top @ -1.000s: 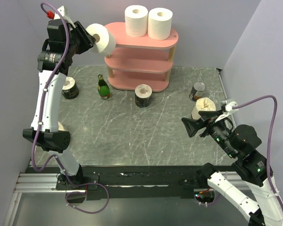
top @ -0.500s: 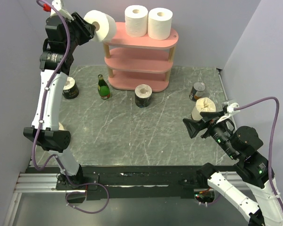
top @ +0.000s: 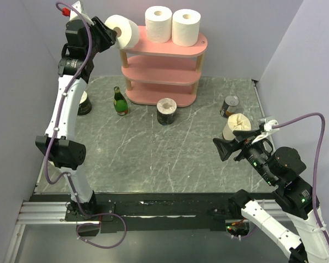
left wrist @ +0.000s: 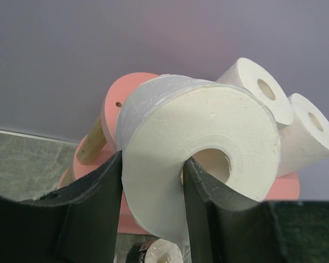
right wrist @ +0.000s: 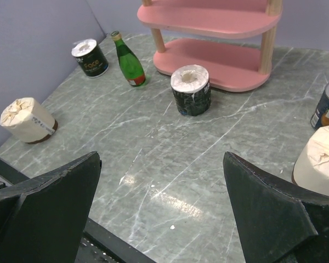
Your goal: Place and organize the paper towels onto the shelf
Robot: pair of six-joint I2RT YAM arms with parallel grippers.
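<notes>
Nearest the arm bases, well in front of the shelf (top: pixel 170 71) and off its right end, the right fingers (right wrist: pixel 49 208) stood spread wide above the counter (top: pixel 153 159) with nothing between them. Just beyond them a cream roll (top: pixel 237 125) stood on the counter, right of the shelf, with a metal can (top: pixel 229 106) close behind it. A second cream roll (right wrist: pixel 27 120) sat well in front of the shelf's left end, near the side wall.

Just before the shelf's bottom board a dark-banded roll (top: pixel 166 110) stood upright, apart from the board. A green bottle (top: pixel 119 102) stood off the shelf's left front corner, and a second dark-banded roll (right wrist: pixel 90 57) stood farther left of it.

On the shelf's top board a white roll (top: pixel 158 23) and another white roll (top: pixel 186 27) stood upright side by side. At the left end of that board the left fingers (left wrist: pixel 98 213) gripped the held white roll (top: pixel 124 32), which lay on its side. One finger was inside its hollow core and the other against its outer wrap. Whether this roll touched the board could not be told.
</notes>
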